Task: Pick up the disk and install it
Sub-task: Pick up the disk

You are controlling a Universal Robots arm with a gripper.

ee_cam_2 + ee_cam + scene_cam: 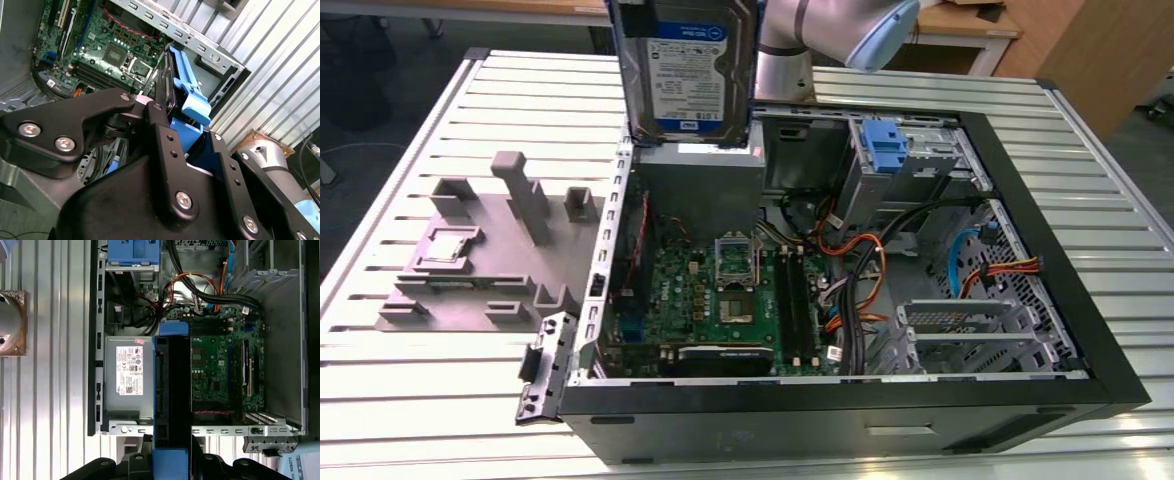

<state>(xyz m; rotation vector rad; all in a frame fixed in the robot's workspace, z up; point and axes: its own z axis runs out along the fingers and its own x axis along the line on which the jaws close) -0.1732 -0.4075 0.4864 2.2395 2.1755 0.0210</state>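
The disk hangs upright at the back of the exterior view, label facing the camera, above the rear edge of the open computer case. In the first wrist view the disk shows edge-on, dark with blue carrier rails at both ends, hovering over the seam between the power-supply box and the motherboard. My gripper is shut on the disk, one black finger on each side. The second wrist view shows the gripper clamping the blue-railed disk, with the case interior below.
An upright blue plastic bracket stands in the drive bay at the case's back right. Orange and black cables cross the middle of the case. A grey moulded fixture lies on the slatted table at the exterior view's left.
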